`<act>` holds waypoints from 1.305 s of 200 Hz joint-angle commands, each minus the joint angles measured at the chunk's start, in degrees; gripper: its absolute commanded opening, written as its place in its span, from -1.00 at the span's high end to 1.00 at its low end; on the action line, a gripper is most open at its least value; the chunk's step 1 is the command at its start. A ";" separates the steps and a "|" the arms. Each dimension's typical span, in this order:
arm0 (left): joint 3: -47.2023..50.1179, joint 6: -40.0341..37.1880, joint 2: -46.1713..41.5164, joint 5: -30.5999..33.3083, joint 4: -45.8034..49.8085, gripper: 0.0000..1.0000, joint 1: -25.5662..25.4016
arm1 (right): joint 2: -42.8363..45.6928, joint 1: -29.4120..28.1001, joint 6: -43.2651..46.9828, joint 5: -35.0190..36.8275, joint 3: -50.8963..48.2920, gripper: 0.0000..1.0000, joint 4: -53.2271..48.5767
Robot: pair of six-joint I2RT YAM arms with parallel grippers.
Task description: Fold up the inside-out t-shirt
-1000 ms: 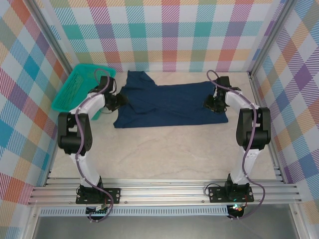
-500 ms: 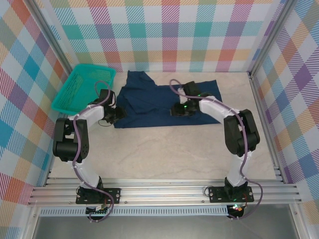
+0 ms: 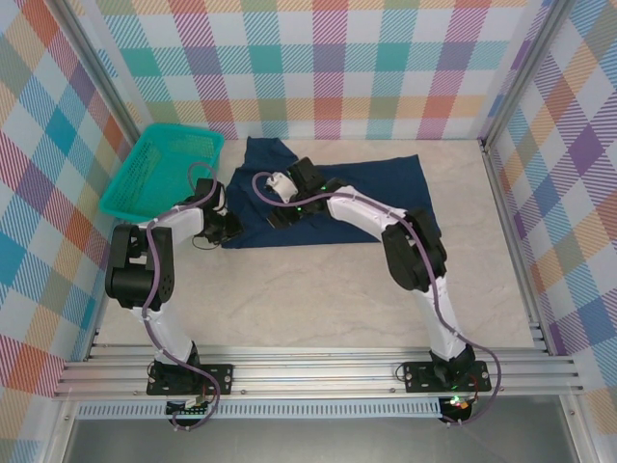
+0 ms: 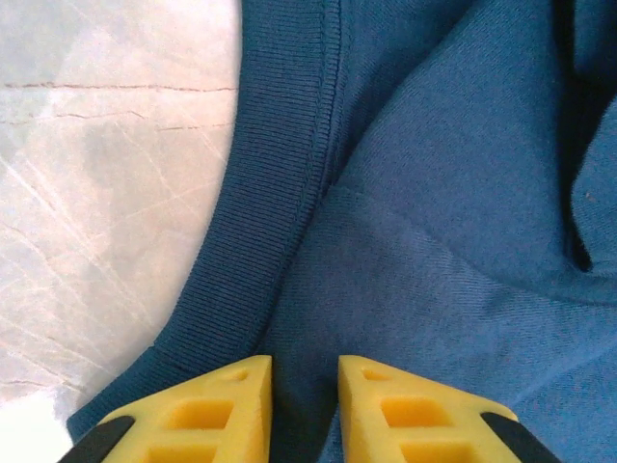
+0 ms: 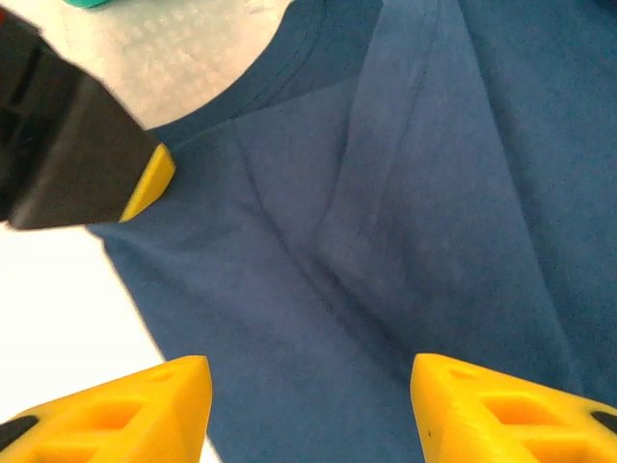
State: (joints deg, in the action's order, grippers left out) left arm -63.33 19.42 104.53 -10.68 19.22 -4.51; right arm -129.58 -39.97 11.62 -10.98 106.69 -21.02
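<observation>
The inside-out t-shirt (image 3: 371,198) lies spread flat, dark navy, across the far middle of the table. My left gripper (image 3: 229,230) is low over its front left corner. In the left wrist view the left gripper (image 4: 304,371) has its yellow fingers a narrow gap apart, with the ribbed hem (image 4: 280,183) and cloth (image 4: 443,193) between and under them. My right arm reaches across the shirt, so my right gripper (image 3: 277,217) hangs over the shirt's left part. It stands wide open (image 5: 308,365) above flat cloth (image 5: 434,193), holding nothing.
A teal mesh basket (image 3: 159,174) stands at the far left, close behind the left arm. Bare table (image 3: 318,299) stretches between the shirt and the arm bases. Checked walls close in the sides and back.
The right arm has swung from the shirt's right edge across to its left part, and its jaws have widened. The left gripper has dropped to the front left corner and its fingers have narrowed.
</observation>
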 commanded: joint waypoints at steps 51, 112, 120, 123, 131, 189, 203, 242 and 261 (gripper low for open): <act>1.52 -0.86 0.08 -1.29 -1.10 0.68 1.31 | -10.25 -1.47 9.08 2.74 15.38 -0.05 -10.86; 2.07 -0.79 -0.29 -1.45 -1.30 0.72 1.52 | -18.49 -2.66 11.30 5.01 29.03 0.04 -21.56; 2.13 -0.77 -0.45 -1.37 -1.29 0.72 1.53 | -19.26 -2.75 11.41 5.01 30.28 0.04 -22.50; 2.23 -0.80 -0.47 -1.36 -1.26 0.72 1.48 | -19.49 -2.75 11.45 5.05 30.54 0.04 -22.76; 2.32 -0.74 -0.60 -1.31 -1.36 0.72 1.51 | -19.92 -2.84 11.73 4.92 31.06 0.04 -23.22; 3.30 -0.53 -0.85 -1.28 -2.23 0.75 1.69 | -26.36 -3.10 10.67 8.11 41.06 0.30 -28.52; 3.27 -0.53 -0.78 -1.45 -2.26 0.75 1.70 | -26.47 -3.10 10.41 8.55 41.40 0.39 -28.43; 3.20 -0.58 -0.65 -1.54 -2.26 0.76 1.68 | -25.74 -2.53 8.49 9.01 40.81 0.62 -27.43; 3.39 -0.45 -0.60 -1.63 -2.43 0.77 1.70 | -25.08 -1.83 7.03 7.58 40.36 0.66 -27.12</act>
State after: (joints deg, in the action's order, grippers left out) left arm -61.19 19.44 104.53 -11.57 16.71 -3.66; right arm -155.28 -42.52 20.86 -2.35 146.36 -47.29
